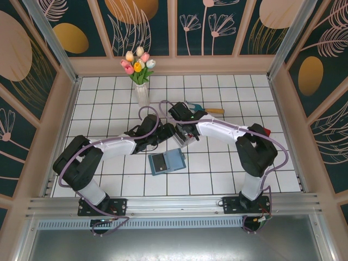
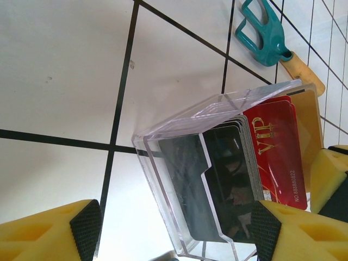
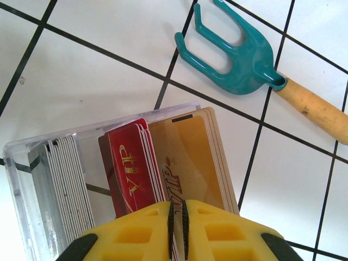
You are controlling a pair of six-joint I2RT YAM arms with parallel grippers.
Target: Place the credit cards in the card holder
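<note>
A clear plastic tray (image 3: 16, 157) holds the credit cards standing on edge: a grey stack (image 3: 68, 185), red VIP cards (image 3: 128, 168) and yellow-gold VIP cards (image 3: 193, 157). My right gripper (image 3: 177, 212) is over the tray, shut on the top edge of a gold card. My left gripper (image 2: 175, 231) is open and straddles the same tray (image 2: 149, 157). Its left finger (image 2: 84, 228) stands clear of the tray wall. The card holder (image 1: 167, 162), a teal wallet, lies open on the tiles just in front of both grippers.
A teal hand fork with a wooden handle (image 3: 244, 60) lies on the tiles just beyond the tray. A white vase of tulips (image 1: 141, 89) stands at the back left. Wooden walls ring the tiled table (image 1: 228, 168).
</note>
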